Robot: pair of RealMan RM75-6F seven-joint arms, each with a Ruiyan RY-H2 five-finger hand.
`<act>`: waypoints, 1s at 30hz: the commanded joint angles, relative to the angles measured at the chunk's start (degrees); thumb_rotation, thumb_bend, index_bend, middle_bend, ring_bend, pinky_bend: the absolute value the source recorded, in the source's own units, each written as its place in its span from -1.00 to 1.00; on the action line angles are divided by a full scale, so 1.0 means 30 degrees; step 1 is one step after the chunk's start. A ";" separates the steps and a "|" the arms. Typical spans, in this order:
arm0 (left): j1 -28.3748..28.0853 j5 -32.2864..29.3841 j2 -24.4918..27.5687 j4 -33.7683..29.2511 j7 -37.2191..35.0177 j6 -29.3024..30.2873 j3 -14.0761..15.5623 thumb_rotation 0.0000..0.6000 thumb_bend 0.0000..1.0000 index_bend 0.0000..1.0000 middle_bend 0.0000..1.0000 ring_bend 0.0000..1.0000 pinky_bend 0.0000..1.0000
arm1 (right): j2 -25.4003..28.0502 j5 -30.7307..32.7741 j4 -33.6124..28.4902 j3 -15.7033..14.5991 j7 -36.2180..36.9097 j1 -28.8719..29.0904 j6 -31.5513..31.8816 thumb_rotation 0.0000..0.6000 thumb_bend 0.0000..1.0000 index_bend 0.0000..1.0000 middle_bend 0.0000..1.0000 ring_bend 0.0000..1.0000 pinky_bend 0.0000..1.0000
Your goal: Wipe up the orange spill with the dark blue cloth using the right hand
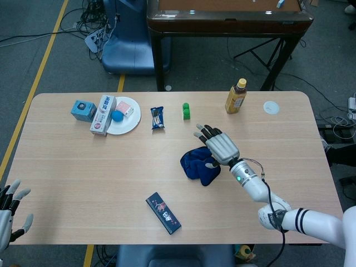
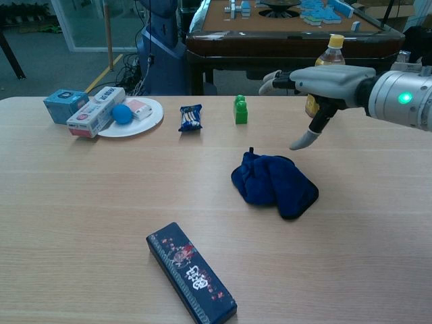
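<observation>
right hand [image 2: 329,84]: mine, fingers spread, held nothing, hovered just above the cloth | dark blue cloth [image 2: 273,183]: lay bunched mid-table [image 1: 83,167], apart from my fingers | handling: judged soft, light, limp; best pressed flat or pinched at the raised fold | orange spill: none visible

Relative to the cloth [image 2: 273,182], the box [image 2: 191,271] lay nearer and left, the bottle [image 2: 325,75] behind and right, the right hand [image 2: 322,84] above.

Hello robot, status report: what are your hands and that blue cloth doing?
Right hand open, raised above the cloth. Left hand open at the table's near corner. Dark blue cloth bunched on the table, unheld. No orange spill visible.
</observation>
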 commanded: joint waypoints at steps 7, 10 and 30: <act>-0.0241 0.0086 0.0008 0.0112 -0.0171 -0.0198 -0.0107 1.00 -0.33 -0.58 -1.00 -0.92 -1.00 | 0.3570 -0.1011 -0.2800 -0.1858 -0.1301 -0.3063 0.3777 1.00 -0.76 -1.00 -0.84 -0.94 -0.72; -0.0383 0.0143 0.0030 0.0074 -0.0176 -0.0294 -0.0172 1.00 -0.33 -0.58 -1.00 -0.92 -1.00 | 0.4646 -0.1423 -0.3653 -0.2485 -0.1264 -0.4253 0.5062 1.00 -0.76 -1.00 -0.80 -0.91 -0.72; -0.1300 0.0359 -0.0399 -0.0298 0.0581 -0.1072 -0.0378 1.00 -0.33 -0.58 -1.00 -0.92 -1.00 | 0.6548 -0.5450 -0.2793 -0.4618 0.3118 -1.1298 1.3009 1.00 -0.76 -1.00 -0.72 -0.90 -0.71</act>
